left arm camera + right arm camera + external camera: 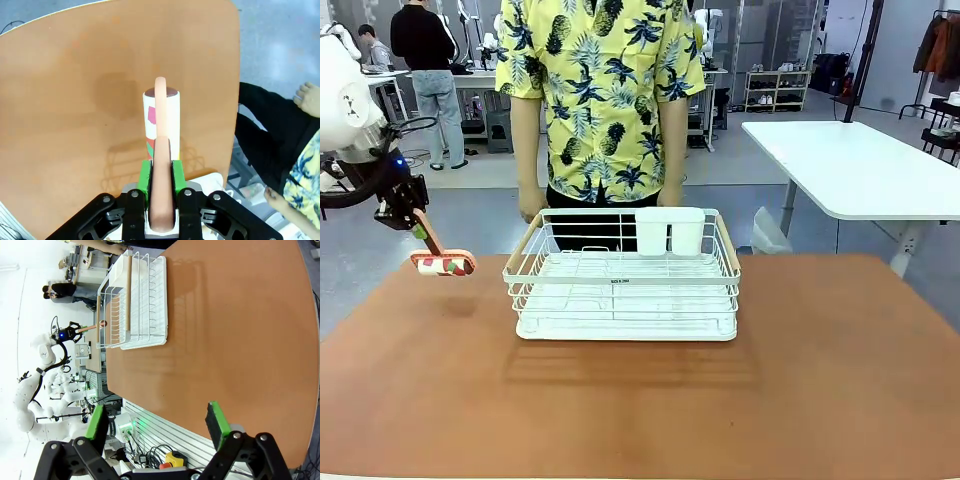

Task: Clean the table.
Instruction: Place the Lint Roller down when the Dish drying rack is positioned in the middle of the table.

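Note:
The table (820, 380) has a reddish-brown top. My left gripper (413, 224) hangs above its far left corner, shut on the peach handle of a roller (443, 263) whose white drum carries red and green print. The drum hovers a little over the top and casts a shadow below. In the left wrist view the green pads (145, 176) clamp the handle, and the roller (161, 117) points out over the table (75, 100). My right gripper (156, 422) stands open and empty above the table (235, 330), near its edge.
A white wire dish rack (625, 285) with wooden handles and a white cup holder (669, 230) stands at the table's far middle, also the dish rack (132, 305). A person in a yellow printed shirt (600, 90) stands right behind it. A white table (860, 165) is at the back right.

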You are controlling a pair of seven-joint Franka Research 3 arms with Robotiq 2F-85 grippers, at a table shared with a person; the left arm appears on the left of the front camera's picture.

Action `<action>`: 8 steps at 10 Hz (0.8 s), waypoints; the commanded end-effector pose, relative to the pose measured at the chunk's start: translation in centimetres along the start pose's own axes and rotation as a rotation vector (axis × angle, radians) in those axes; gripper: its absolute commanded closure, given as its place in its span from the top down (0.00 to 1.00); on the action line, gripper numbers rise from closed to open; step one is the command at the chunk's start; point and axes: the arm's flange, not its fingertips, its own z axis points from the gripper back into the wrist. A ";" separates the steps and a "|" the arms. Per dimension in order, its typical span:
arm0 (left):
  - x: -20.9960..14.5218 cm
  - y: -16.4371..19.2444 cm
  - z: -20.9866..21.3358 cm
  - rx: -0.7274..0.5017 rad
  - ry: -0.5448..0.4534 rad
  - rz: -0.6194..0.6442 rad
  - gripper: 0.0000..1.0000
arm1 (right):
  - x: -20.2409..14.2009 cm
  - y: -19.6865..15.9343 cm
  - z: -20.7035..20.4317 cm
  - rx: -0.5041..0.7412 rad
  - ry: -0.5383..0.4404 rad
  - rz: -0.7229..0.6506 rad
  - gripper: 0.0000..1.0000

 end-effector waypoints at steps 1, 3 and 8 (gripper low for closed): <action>0.0 -1.2 -0.7 0.054 0.038 0.010 0.22 | -0.1 0.3 0.0 0.014 -0.010 0.005 1.00; -0.1 -1.4 -1.3 0.073 0.053 -0.008 0.22 | -0.1 0.3 0.0 0.014 -0.010 0.005 1.00; -0.4 -1.4 -2.5 0.178 0.026 0.020 0.42 | -0.1 0.3 0.0 0.014 -0.010 0.005 1.00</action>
